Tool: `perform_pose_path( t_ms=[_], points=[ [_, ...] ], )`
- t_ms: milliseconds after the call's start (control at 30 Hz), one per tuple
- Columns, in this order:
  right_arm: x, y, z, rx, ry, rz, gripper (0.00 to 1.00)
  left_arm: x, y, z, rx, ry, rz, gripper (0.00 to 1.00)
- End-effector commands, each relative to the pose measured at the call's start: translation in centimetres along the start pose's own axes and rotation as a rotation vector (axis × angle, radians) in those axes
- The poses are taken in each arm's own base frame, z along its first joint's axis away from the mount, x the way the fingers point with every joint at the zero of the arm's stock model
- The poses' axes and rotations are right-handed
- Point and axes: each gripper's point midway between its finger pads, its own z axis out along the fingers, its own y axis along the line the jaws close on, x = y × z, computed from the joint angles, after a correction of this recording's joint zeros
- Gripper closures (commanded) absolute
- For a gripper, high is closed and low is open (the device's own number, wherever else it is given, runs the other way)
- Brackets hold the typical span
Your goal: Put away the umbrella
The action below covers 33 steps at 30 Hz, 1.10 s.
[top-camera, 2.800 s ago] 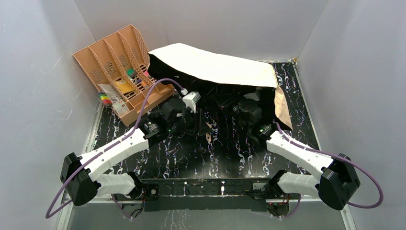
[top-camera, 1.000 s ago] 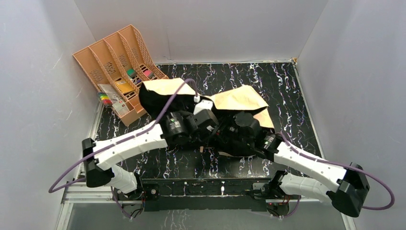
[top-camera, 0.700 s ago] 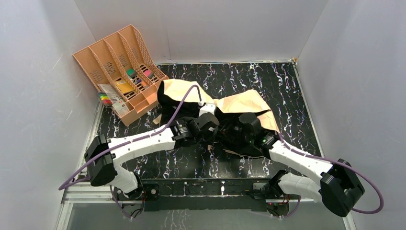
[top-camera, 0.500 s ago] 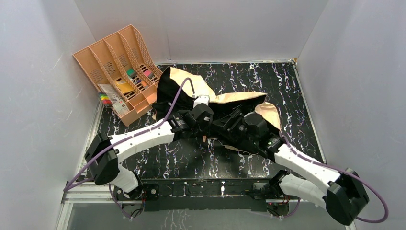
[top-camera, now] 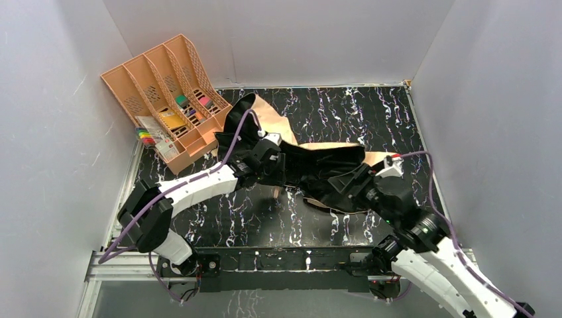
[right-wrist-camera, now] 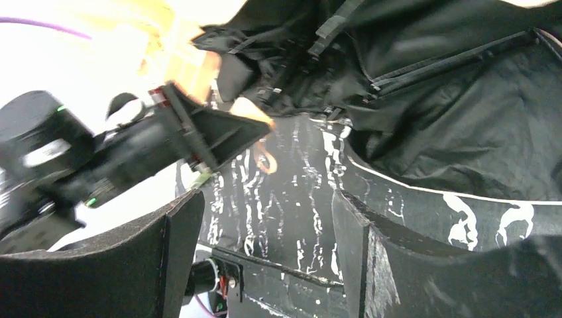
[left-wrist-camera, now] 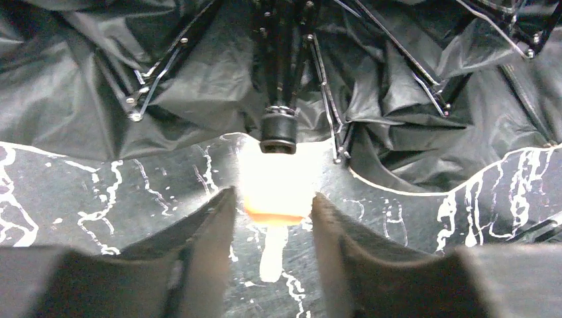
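The umbrella [top-camera: 325, 165] lies part-collapsed mid-table, black lining up, with tan fabric [top-camera: 265, 111] showing at its far left. Its ribs and shaft [left-wrist-camera: 278, 99] fill the left wrist view. The short pale handle [left-wrist-camera: 275, 189] sits between my left gripper's [left-wrist-camera: 273, 202] fingertips, which stand partly open around it, and the loop strap [left-wrist-camera: 273, 255] hangs below it. From above, the left gripper [top-camera: 273, 177] is over the handle [top-camera: 275, 193]. My right gripper [right-wrist-camera: 265, 218] stands open and empty, back from the canopy's near right edge [right-wrist-camera: 464, 132], and shows from above too [top-camera: 350, 184].
A peach-orange divided file tray [top-camera: 142, 73] holding small coloured items stands at the far left. Grey walls close the table on three sides. The arms' base rail [top-camera: 285, 258] runs along the near edge.
The wide-open canopy has folded down and come nearer. My right gripper opened, let go and drew back to the near right. My left arm came down, still at the handle.
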Motion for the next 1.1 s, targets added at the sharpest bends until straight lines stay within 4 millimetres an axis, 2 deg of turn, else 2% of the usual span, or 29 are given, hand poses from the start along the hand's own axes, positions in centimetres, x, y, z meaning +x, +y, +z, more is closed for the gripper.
perform_pose_path(
  t_ms=[0, 167, 333, 467, 500, 567, 633, 700, 800, 833, 900, 967, 1067],
  points=[
    [-1.6, 2.7, -4.3, -0.111, -0.007, -0.132, 0.21, -1.0, -0.8, -1.9, 0.092, -0.025, 0.01, 0.49],
    [-4.4, 5.6, -6.0, -0.151, -0.082, -0.254, 0.21, -1.5, -1.2, -4.7, 0.133, -0.047, 0.033, 0.32],
    [-6.8, 9.5, -6.2, -0.192, -0.114, -0.452, 0.2, -3.7, -1.0, -9.9, 0.144, -0.123, 0.087, 0.24],
    [-7.8, 10.1, -3.8, -0.077, -0.077, -0.552, 0.2, -6.6, 0.0, -14.0, 0.082, -0.222, 0.121, 0.19],
    [-7.5, 9.6, -2.2, -0.005, -0.028, -0.589, 0.2, -7.7, 0.5, -14.5, 0.051, -0.245, 0.119, 0.19],
    [-7.9, 9.4, -0.1, 0.093, 0.024, -0.658, 0.2, -10.7, 1.1, -15.0, 0.016, -0.275, 0.121, 0.19],
    [-8.7, 9.5, 1.7, 0.173, 0.047, -0.719, 0.2, -13.4, 1.6, -14.1, 0.02, -0.273, 0.117, 0.19],
    [-10.5, 10.1, 3.2, 0.215, 0.024, -0.766, 0.2, -16.5, 2.0, -12.8, 0.034, -0.291, 0.116, 0.18],
    [-14.1, 8.5, 5.3, 0.302, 0.013, -0.777, 0.2, -20.5, 3.2, -10.3, 0.016, -0.291, 0.134, 0.15],
    [-15.1, 7.4, 5.9, 0.334, 0.02, -0.759, 0.2, -21.3, 4.1, -8.4, -0.011, -0.262, 0.135, 0.15],
    [-16.5, 5.1, 6.9, 0.361, 0.048, -0.706, 0.21, -22.2, 4.9, -6.1, -0.007, -0.222, 0.155, 0.14],
    [-16.6, 2.9, 7.7, 0.361, 0.098, -0.631, 0.22, -22.0, 6.0, -3.8, -0.02, -0.173, 0.174, 0.14],
    [-15.6, -0.5, 8.3, 0.408, 0.142, -0.56, 0.25, -19.6, 7.5, -0.6, -0.04, -0.066, 0.19, 0.16]
  ],
)
